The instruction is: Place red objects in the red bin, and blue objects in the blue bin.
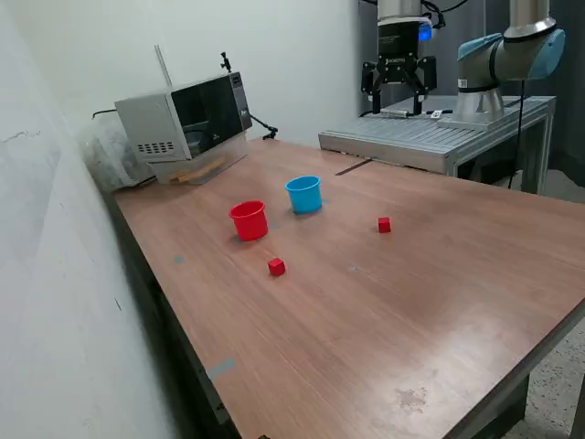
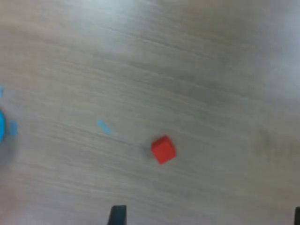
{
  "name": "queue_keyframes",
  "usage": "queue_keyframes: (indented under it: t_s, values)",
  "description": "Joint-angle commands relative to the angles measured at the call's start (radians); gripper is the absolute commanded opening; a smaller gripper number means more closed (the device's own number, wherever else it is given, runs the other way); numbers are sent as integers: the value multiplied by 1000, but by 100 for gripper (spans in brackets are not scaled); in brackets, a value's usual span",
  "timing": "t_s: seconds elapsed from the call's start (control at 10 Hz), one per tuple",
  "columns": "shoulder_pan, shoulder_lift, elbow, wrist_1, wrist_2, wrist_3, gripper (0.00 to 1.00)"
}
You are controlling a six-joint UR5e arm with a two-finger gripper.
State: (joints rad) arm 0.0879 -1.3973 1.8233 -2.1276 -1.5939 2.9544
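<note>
Brown wood-grain table (image 1: 384,311) fills most of the exterior view, set against a pale wall, with a microwave (image 1: 187,117) at its far corner and a grey metal platform (image 1: 430,137) behind it. On that platform stands the arm's base (image 1: 507,59). The gripper (image 1: 398,94) hangs high above the table, well apart from everything on it; its two fingers stand spread with a clear gap between them and nothing held. Near the middle of the table the red bin (image 1: 249,220) and the blue bin (image 1: 303,194) stand upright just beside each other, the blue one toward the exterior view's right and farther back. One red cube (image 1: 276,266) lies in front of the red bin, near it but not touching. A second red cube (image 1: 384,224) lies toward the exterior view's right of the blue bin, apart from it. No dark blue cubes are visible on the tabletop.

From the wrist view, blurred wood grain covers the picture. A single red cube (image 2: 163,149) lies on it alone. A sliver of light blue (image 2: 1,124) shows at the picture's edge, too cut off to tell what it is. Two dark fingertips show at the border, apart from the cube.
</note>
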Motion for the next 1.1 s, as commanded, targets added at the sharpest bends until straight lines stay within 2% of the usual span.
queue_keyframes:
  t_s: [0.0, 0.2, 0.4, 1.0]
  values:
    - [7, 0, 4, 55, 2, -339, 100]
    - [7, 35, 2, 46, 3, -424, 100]
    - [7, 113, -9, 19, 28, -491, 100]
    - [39, 358, -157, -49, 31, -546, 100]
